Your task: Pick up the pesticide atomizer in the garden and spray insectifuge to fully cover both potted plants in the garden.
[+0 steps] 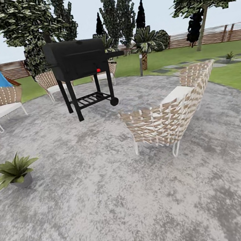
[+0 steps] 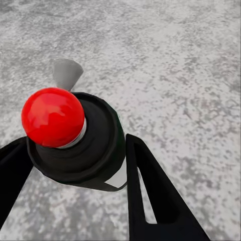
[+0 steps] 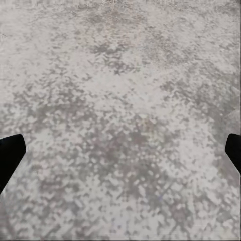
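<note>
Left wrist view: the pesticide atomizer [image 2: 75, 143] is clamped between the left gripper [image 2: 75, 165] fingers, ready for the potted plant [image 1: 14, 171]; the right gripper [image 3: 120, 150] is spread, empty.

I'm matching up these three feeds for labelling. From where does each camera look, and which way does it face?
Head view: from the robot's head, forward and down over the patio toward the grill, chairs, a potted plant.
Left wrist view: along the left gripper, whose fingers flank the pesticide atomizer.
Right wrist view: down at paving, right gripper fingertips at the edges.
All three views share the patio.
</note>
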### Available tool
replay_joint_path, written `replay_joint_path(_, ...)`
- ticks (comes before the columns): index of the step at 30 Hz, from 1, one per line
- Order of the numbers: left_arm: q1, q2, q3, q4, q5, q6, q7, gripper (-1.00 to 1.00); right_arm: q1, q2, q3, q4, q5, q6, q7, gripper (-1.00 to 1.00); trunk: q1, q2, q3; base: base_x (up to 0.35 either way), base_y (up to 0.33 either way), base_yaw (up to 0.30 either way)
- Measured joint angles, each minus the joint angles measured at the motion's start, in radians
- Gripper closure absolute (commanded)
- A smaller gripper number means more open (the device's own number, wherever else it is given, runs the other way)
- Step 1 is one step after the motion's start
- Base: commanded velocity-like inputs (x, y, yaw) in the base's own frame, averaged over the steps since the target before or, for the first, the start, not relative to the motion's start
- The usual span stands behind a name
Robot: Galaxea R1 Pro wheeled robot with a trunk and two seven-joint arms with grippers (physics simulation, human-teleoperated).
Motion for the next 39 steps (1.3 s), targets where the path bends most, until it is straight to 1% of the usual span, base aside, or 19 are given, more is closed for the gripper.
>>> replay_joint_path(6, 0.0, 0.0, 0.0, 0.0, 0.0, 0.0, 0.0, 1.0, 0.0, -0.001, 0.0, 0.0, 0.0, 0.0, 0.0, -1.0, 0.0, 0.0, 0.006, 0.323, 0.142, 0.219)
replay_joint_path(21, 0.0, 0.0, 0.0, 0.001, 0.0, 0.0, 0.0, 1.0, 0.0, 0.003, 0.001, 0.0, 0.001, 0.0, 0.0, -1.0, 0.0, 0.0, 0.022, 0.285, 0.215, 0.219)
replay_joint_path(27, 0.0, -0.001, 0.0, 0.001, 0.0, 0.0, 0.0, 1.0, 0.0, 0.003, 0.001, 0.0, 0.001, 0.0, 0.001, -1.0, 0.0, 0.0, 0.028, 0.321, 0.12, 0.211)
replay_joint_path(32, 0.0, -0.002, 0.0, 0.001, 0.0, 0.0, 0.0, 1.0, 0.0, 0.002, 0.004, -0.001, 0.004, 0.001, 0.003, -1.0, 0.0, 0.0, 0.03, 0.334, 0.026, 0.059)
replay_joint_path(33, 0.0, -0.002, 0.0, 0.001, 0.0, 0.0, 0.0, 1.0, 0.001, 0.001, 0.006, -0.002, 0.008, 0.001, 0.004, -1.0, 0.0, 0.0, 0.03, 0.336, 0.005, 0.012)
replay_joint_path(34, 0.0, -0.002, 0.0, 0.001, 0.0, 0.0, 0.0, 1.0, 0.001, 0.0, 0.009, -0.002, 0.022, 0.001, 0.004, -1.0, 0.0, 0.0, 0.03, 0.337, 0.001, 0.002)
replay_joint_path(35, 0.0, -0.002, 0.0, 0.001, 0.0, 0.0, 0.0, 1.0, 0.001, 0.0, 0.012, -0.001, 0.088, 0.001, 0.003, -1.0, 0.0, 0.0, 0.03, 0.337, 0.001, 0.001)
replay_joint_path(37, 0.0, -0.002, 0.0, 0.001, 0.0, 0.0, 0.0, 1.0, 0.001, 0.001, 0.011, -0.002, 0.116, 0.0, 0.003, -1.0, 0.0, 0.0, 0.03, 0.337, 0.0, 0.0)
replay_joint_path(39, 0.0, -0.002, 0.0, 0.001, 0.0, 0.0, 0.0, 1.0, 0.0, 0.001, 0.009, -0.001, 0.122, -0.001, 0.002, -1.0, 0.0, 0.0, 0.03, 0.337, 0.003, 0.0)
